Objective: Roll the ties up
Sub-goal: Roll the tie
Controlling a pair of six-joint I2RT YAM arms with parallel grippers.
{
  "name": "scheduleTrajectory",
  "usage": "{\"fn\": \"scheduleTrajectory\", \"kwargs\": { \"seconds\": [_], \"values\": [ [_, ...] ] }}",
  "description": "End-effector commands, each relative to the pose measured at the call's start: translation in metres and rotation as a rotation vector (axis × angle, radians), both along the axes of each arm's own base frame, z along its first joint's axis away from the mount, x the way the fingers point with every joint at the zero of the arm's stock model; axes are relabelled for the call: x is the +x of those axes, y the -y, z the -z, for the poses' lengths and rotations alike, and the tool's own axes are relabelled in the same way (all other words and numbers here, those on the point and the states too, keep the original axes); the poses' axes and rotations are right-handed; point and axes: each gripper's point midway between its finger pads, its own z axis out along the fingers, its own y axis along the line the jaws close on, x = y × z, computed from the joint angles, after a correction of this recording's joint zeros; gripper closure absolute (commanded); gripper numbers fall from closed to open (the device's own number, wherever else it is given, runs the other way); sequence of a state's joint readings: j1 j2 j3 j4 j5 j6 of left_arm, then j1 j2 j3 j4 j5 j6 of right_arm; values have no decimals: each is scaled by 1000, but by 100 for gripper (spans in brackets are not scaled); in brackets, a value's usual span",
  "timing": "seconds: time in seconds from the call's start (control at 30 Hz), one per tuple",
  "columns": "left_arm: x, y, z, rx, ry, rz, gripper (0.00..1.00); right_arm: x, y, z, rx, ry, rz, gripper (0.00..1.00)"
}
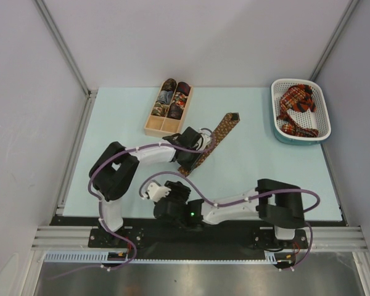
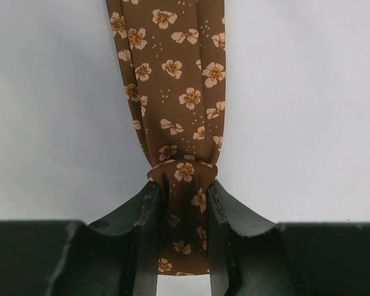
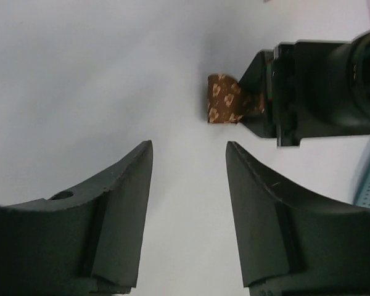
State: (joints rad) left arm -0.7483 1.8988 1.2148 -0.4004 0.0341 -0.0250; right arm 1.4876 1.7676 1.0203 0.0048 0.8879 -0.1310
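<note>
Left end effector (image 2: 182, 192) around brown tie (image 2: 172, 80) (near its end)

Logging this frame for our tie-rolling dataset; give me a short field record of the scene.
left gripper: shut on brown tie
right gripper: open, holding nothing
brown tie: lying diagonally on table, mostly unrolled
wooden box: holds rolled ties
basket: holds crumpled red plaid ties
</note>
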Motion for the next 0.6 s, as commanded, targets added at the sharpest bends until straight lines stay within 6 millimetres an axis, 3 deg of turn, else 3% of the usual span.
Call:
{"fn": "scheduleTrajectory", "kwargs": {
  "seconds": [0.0, 0.03, 0.1, 0.13, 0.2, 0.37, 0.43, 0.57],
  "values": [
    [-30, -19, 24, 89, -171, -23, 72, 28, 8, -1, -136, 45, 105, 44],
    [-30, -18, 24, 92, -177, -25, 72, 30, 7, 8, -168, 42, 119, 44],
    [-32, -19, 23, 97, -191, -23, 72, 35, -3, 2, -182, 52, 123, 43],
    [-34, -19, 22, 103, -204, -18, 72, 40, 1, 14, -228, 33, 140, 43],
    [-37, -21, 23, 117, -223, -13, 71, 49, -8, 11, -228, 17, 159, 44],
    [-39, -22, 21, 143, -259, -14, 71, 71, -1, 39, -386, 8, 218, 44],
    [-39, -21, 23, 151, -277, -14, 71, 80, -5, 37, -384, -2, 246, 44],
    [-40, -23, 22, 173, -295, -12, 71, 92, 9, 56, -481, 2, 285, 40]
  ]
}}
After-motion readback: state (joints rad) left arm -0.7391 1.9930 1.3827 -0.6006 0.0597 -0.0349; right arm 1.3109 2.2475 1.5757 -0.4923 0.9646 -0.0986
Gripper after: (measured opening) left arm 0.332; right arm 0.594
